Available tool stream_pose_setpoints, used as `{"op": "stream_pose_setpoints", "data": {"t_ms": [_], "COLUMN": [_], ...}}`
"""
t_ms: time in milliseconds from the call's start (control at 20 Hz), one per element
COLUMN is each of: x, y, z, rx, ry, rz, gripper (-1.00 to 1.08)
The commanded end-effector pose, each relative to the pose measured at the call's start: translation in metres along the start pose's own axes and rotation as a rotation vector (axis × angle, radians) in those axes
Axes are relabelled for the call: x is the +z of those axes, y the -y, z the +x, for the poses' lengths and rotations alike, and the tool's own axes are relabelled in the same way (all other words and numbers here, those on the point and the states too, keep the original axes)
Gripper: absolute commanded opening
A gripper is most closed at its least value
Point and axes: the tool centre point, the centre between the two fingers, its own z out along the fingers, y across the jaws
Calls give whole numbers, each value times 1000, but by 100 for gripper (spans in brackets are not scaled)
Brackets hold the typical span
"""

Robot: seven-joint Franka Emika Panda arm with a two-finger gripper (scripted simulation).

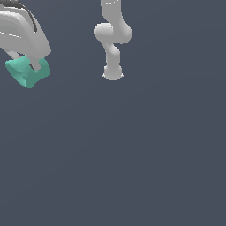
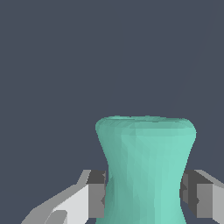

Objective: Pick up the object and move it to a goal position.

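The object (image 1: 27, 73) is a small teal-green spool with a narrow waist and flared ends. It hangs at the exterior view's upper left, under the white gripper (image 1: 31, 66), which is shut on it. In the wrist view the object (image 2: 145, 166) fills the lower middle, and the two grey pads (image 2: 97, 194) press against its waist from either side, the gripper (image 2: 144, 194) closed around it. The far end of the spool is hidden below the frame edge.
The arm's white links and base (image 1: 113, 39) stand at the top middle of the exterior view. A plain dark grey-blue surface (image 1: 132, 154) fills everything else in both views.
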Motion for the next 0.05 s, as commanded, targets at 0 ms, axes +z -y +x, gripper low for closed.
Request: {"op": "stream_pose_setpoints", "data": {"t_ms": [0], "x": [-1], "y": [0], "z": [0], "rx": [0], "ry": [0], "rz": [0], "gripper": [-100]}}
